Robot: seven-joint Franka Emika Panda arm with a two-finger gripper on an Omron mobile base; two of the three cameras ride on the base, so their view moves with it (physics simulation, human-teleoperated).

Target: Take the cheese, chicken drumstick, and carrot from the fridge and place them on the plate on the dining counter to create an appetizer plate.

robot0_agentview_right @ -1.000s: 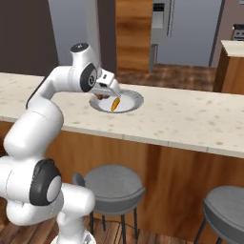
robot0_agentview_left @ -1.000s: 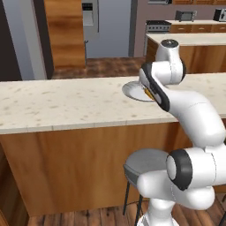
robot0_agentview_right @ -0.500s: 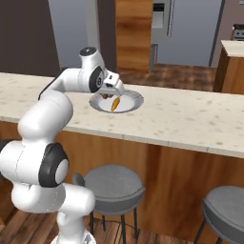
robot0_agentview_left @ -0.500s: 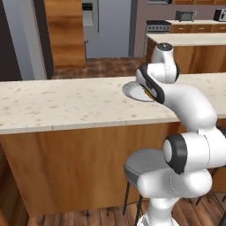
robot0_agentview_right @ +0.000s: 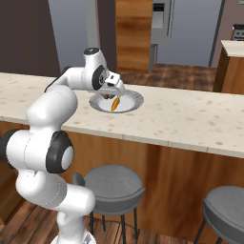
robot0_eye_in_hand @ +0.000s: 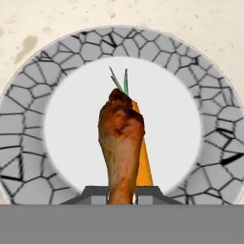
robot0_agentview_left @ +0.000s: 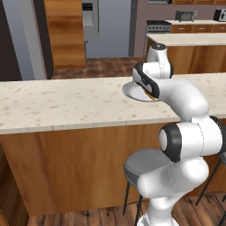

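Observation:
My gripper (robot0_eye_in_hand: 123, 193) is shut on the chicken drumstick (robot0_eye_in_hand: 121, 143), which hangs just above the middle of the plate (robot0_eye_in_hand: 28, 128). The carrot (robot0_eye_in_hand: 143, 162) lies on the plate right under the drumstick, its green top pointing away. From the right base view, the gripper (robot0_agentview_right: 115, 93) hovers low over the carrot (robot0_agentview_right: 115, 104) on the plate (robot0_agentview_right: 132, 101), which rests on the dining counter (robot0_agentview_right: 190, 119). The plate's edge (robot0_agentview_left: 131, 92) peeks out beside my arm in the left base view. The cheese is out of view. The grey fridge (robot0_agentview_left: 108, 26) stands far back.
Grey round stools (robot0_agentview_right: 113, 185) stand under the counter's near edge beside my base. A wooden island (robot0_agentview_left: 190, 48) with a pale top lies behind the counter. The speckled counter top (robot0_agentview_left: 62, 101) stretches wide to the left of the plate.
The hand has edged a little further over the plate with the drumstick still in its grip. The arm's elbow has swung closer to the counter.

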